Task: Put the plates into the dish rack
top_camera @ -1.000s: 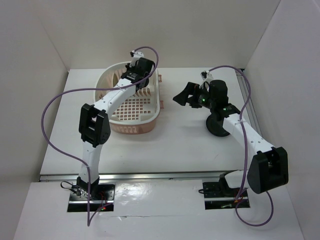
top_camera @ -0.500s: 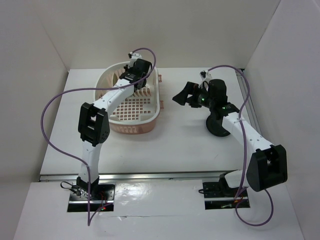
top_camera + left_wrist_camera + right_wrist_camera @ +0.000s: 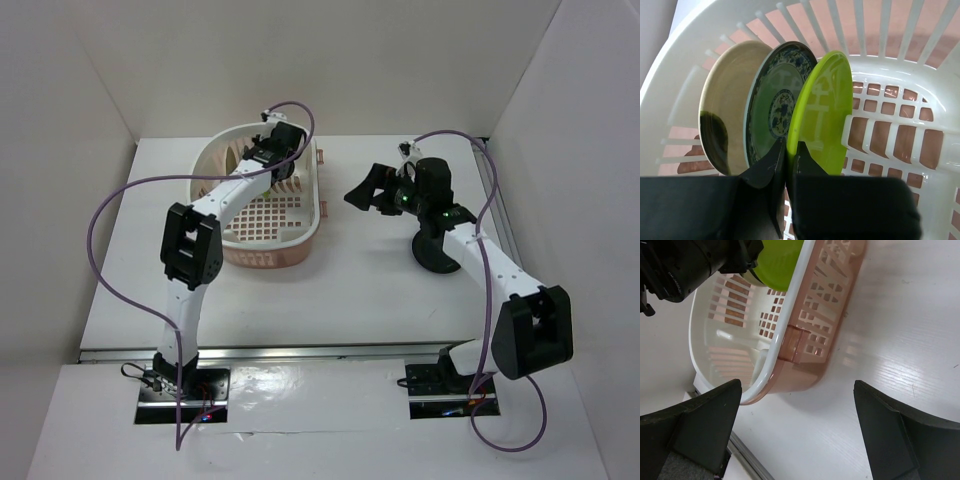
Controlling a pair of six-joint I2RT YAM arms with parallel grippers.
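Closely beside gripped lime plate (image 3: 822,110): patterned plate (image 3: 774,102), cream plate (image 3: 727,100).

Left arm (image 3: 225,195), right arm (image 3: 490,270): white links, black joints, purple cables (image 3: 89,240). Left gripper (image 3: 790,145), right gripper (image 3: 795,390): black.

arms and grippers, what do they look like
The left arm and right arm have white links with bulky black joint housings. A purple cable runs along each. The left gripper and right gripper are black, with two wedge-shaped fingers. A small green light glows near the right wrist.
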